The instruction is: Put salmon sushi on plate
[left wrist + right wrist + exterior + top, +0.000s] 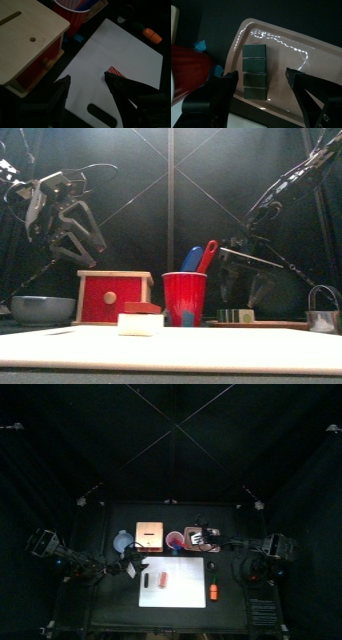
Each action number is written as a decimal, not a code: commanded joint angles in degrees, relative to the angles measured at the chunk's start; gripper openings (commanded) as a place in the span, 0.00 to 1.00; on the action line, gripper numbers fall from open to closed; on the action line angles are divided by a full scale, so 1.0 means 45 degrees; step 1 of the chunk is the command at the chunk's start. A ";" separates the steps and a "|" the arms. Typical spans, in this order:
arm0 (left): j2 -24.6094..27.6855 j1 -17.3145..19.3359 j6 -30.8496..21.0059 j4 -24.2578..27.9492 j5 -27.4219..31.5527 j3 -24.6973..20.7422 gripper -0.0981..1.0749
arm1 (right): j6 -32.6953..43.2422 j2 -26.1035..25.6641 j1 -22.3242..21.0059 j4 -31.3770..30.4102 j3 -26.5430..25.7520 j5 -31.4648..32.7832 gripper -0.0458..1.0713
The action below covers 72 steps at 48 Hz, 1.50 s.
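The salmon sushi (159, 580) is a small reddish-orange piece lying on the white mat (181, 589), seen close in the front view (140, 319). In the left wrist view it (116, 73) peeks out beside one finger of my left gripper (87, 78), which hovers open above the mat with nothing held. The pale pink plate (288, 52) lies behind the mat at the right (193, 531) and carries a row of dark square blocks (255, 70). My right gripper (261, 74) hangs open directly over that plate, empty.
A small black oblong handle slot in the mat lies just left of the sushi. A toy carrot (211, 592) rests at the mat's right edge. A red cup (185, 298) with utensils, a wooden box (112, 296) and a grey bowl (40, 308) stand along the back.
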 commanded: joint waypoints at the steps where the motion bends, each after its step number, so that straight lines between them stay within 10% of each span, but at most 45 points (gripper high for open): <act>1: -0.0059 0.0059 0.0020 0.0039 0.0039 -0.0137 0.86 | 0.0020 -0.0742 0.0273 0.0078 -0.0215 0.0137 0.96; 16: -0.0078 0.0059 0.0020 0.0000 0.0020 -0.0254 0.86 | 0.0430 -0.1641 0.4023 0.2676 0.0020 0.1387 0.96; 30: -0.0078 0.0059 0.0020 -0.0020 0.0020 -0.0215 0.86 | 0.2422 0.0645 0.6953 0.2988 -0.1895 0.1406 0.96; 50: -0.0098 0.0059 0.0020 -0.0039 0.0020 -0.0078 0.86 | 0.3750 0.4414 0.7598 0.1289 -0.6445 0.2031 0.96; 72: -0.0371 0.0176 0.0039 -0.0039 0.0020 0.0410 0.86 | 0.3770 0.6211 0.7559 0.1426 -0.8887 0.3496 0.96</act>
